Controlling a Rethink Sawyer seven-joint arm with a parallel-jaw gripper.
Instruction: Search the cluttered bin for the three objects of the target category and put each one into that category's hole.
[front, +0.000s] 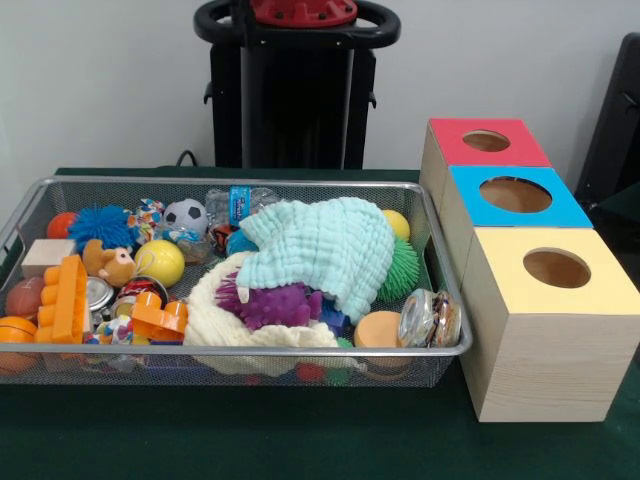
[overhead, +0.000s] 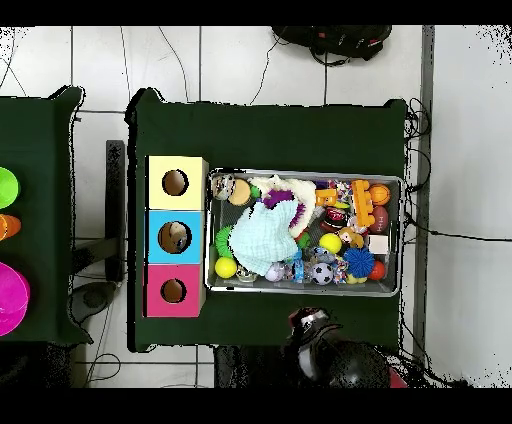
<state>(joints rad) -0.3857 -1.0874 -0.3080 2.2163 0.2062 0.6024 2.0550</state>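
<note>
A wire mesh bin (front: 447, 262) (overhead: 392, 182) sits packed with toys. A mint cloth (front: 325, 245) (overhead: 262, 235) lies over the middle. Under it show a purple spiky toy (front: 270, 303) and a cream knitted cloth (front: 212, 322). Around them lie a yellow ball (front: 160, 262), a small soccer ball (front: 185, 215), a blue spiky ball (front: 100, 225), a green spiky ball (front: 402, 270) and an orange plastic block (front: 68, 298). Beside the bin stand three wooden boxes with round holes: red top (front: 450, 150), blue top (front: 470, 205), yellow top (front: 500, 290). The gripper shows in both views.
The green tabletop (front: 300, 440) runs in front of the bin. In the overhead view a second dark table (overhead: 40, 200) at the left carries green and magenta things. Cables (overhead: 430, 130) trail over the tiled floor around the table.
</note>
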